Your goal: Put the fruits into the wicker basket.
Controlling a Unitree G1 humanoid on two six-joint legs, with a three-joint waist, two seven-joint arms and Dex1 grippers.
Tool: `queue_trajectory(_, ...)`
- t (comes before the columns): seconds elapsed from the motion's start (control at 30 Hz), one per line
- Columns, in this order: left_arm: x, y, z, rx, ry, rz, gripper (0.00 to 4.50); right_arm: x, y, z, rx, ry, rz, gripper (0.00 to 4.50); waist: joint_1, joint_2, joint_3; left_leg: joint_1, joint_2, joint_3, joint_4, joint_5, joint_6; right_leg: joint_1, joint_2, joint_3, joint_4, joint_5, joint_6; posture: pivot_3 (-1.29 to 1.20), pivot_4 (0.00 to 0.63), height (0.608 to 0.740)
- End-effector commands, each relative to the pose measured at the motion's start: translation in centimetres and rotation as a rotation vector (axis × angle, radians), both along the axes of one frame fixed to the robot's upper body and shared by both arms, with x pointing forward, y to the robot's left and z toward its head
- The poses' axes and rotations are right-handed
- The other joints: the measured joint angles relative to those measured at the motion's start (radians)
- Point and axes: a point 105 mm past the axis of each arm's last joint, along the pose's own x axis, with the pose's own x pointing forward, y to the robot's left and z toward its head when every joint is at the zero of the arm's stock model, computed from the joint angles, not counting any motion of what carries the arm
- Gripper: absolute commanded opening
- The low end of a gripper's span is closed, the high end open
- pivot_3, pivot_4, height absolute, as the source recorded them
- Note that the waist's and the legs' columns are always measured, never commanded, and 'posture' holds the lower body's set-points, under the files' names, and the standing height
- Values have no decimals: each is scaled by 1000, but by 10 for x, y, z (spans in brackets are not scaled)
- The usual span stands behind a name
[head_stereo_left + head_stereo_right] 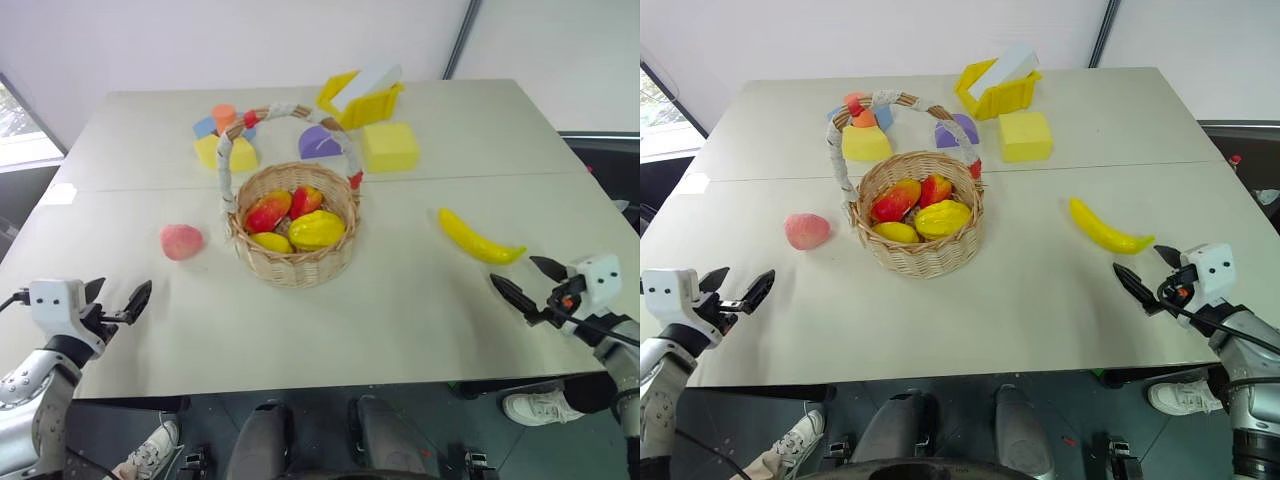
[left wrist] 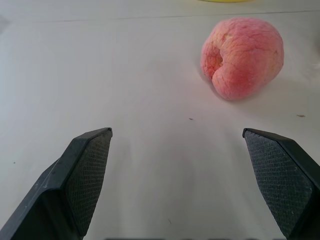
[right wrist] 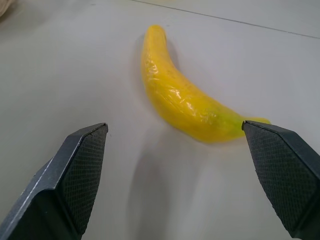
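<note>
Holding four fruits: wicker basket (image 1: 293,262) | peach (image 1: 181,241), banana (image 1: 478,238) outside

Table (image 1: 420,300) (peach (image 1: 181,241), banana (image 1: 478,238), basket (image 1: 293,250), blocks (image 1: 389,146))

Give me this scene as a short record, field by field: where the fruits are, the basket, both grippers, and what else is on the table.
peach: on the table, left of the wicker basket, apart from it
banana: on the table, right of the basket
basket contents: several red and yellow fruits
left gripper: open, empty, short of the peach
right gripper: open, empty, short of the banana
behind basket: foam blocks, yellow open box
</note>
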Motion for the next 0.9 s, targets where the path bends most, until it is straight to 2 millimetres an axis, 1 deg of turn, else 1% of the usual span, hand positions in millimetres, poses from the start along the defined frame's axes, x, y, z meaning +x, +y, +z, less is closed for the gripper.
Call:
queue_trajectory(0.03,3,0,14,26,-51,-6,4500,2,1,9,-6,-46,10,4481,0,0,0,0,0,0,0,0,0,0,0,0,0,0,0,0,150,740)
queue_trajectory(0.13,6,-1,14,30,-48,-10,4500,2,2,11,-14,-54,12,4481,0,0,0,0,0,0,0,0,0,0,0,0,0,0,0,0,150,740)
queue_trajectory(0.2,8,-5,15,15,-50,-30,4500,3,5,17,-20,-70,21,4481,0,0,0,0,0,0,0,0,0,0,0,0,0,0,0,0,150,740)
queue_trajectory(0.23,9,-6,16,18,-49,-39,4500,4,7,20,-18,-83,26,4481,0,0,0,0,0,0,0,0,0,0,0,0,0,0,0,0,150,740)
queue_trajectory(0.3,12,-13,19,5,-50,-68,4500,8,14,34,17,-129,41,4481,-2,0,0,0,0,0,0,0,0,0,0,0,0,0,0,0,150,740)
queue_trajectory(0.37,16,-16,24,-4,-61,-86,4500,11,22,44,39,-157,60,4481,-3,0,0,0,0,0,0,0,0,0,0,0,1,0,1,0,150,740)
queue_trajectory(0.47,24,-22,42,-20,-112,-109,4500,15,39,58,46,-192,119,4481,0,0,0,0,0,0,0,0,0,0,1,0,1,2,3,0,150,740)
queue_trajectory(0.57,38,-33,59,40,-129,-152,4500,14,67,80,50,-219,239,4481,2,0,0,0,0,0,0,0,0,0,1,0,1,2,3,0,150,740)
queue_trajectory(0.67,50,-38,70,74,-120,-166,4500,4,101,95,37,-209,400,4481,2,0,0,0,0,-1,0,0,0,0,1,-1,1,2,3,0,150,740)
queue_trajectory(0.77,62,-41,70,120,-59,-161,4500,-3,137,108,41,-225,540,4481,-5,0,0,0,0,-1,0,0,0,0,1,-1,0,2,3,0,150,740)
queue_trajectory(0.8,64,-44,70,128,-48,-168,4500,-5,149,111,37,-230,584,4481,-6,0,0,0,0,-1,0,0,0,0,2,-1,1,2,3,0,150,740)
queue_trajectory(0.87,74,-47,70,145,-2,-148,4500,-11,180,113,25,-223,697,4481,-5,0,0,0,0,-1,0,0,0,-1,2,-1,1,2,3,0,150,740)
queue_trajectory(0.9,76,-51,70,153,14,-153,4500,-12,190,113,13,-218,731,4481,-3,-1,0,0,0,-1,0,0,0,-1,3,-1,1,2,3,0,150,740)
